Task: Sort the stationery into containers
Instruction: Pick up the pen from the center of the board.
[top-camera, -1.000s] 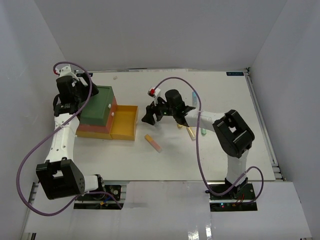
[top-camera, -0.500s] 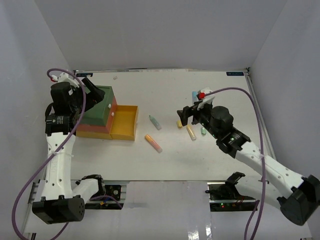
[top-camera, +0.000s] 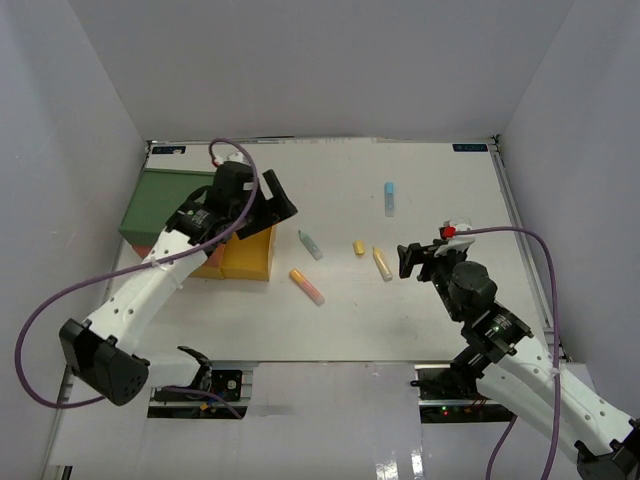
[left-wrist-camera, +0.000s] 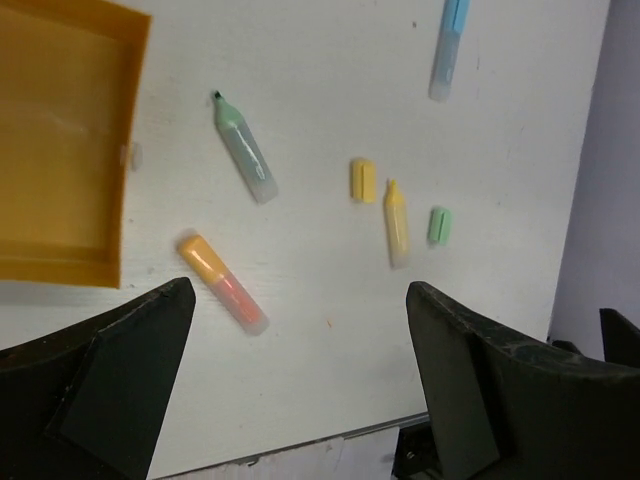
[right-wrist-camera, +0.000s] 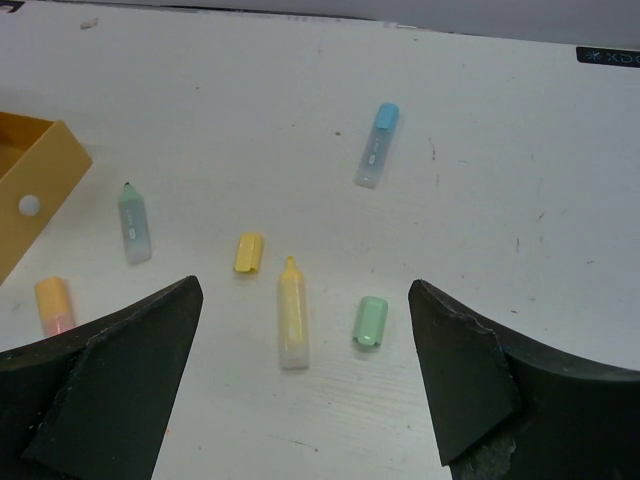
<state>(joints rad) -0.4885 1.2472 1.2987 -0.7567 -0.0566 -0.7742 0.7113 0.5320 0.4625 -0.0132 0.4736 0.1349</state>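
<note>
Highlighters lie loose mid-table: a green one (top-camera: 311, 244), an orange one (top-camera: 307, 286), a yellow uncapped one (top-camera: 382, 263) with its yellow cap (top-camera: 358, 247), and a blue one (top-camera: 389, 198). A green cap (right-wrist-camera: 370, 321) shows in the right wrist view. The bins stand at the left: a dark green one (top-camera: 160, 205) on top and a pulled-out yellow drawer (top-camera: 245, 258) at the bottom. My left gripper (top-camera: 278, 208) is open and empty above the drawer's far right corner. My right gripper (top-camera: 410, 258) is open and empty, right of the yellow highlighter.
The left arm reaches across the bin stack and hides the red bin. White walls enclose the table on three sides. In the left wrist view, the drawer (left-wrist-camera: 60, 150) looks empty and the highlighters lie to its right.
The left arm swung from the far left across the bins to the yellow drawer. The right arm drew back to the near right, leaving the green highlighter on the table.
</note>
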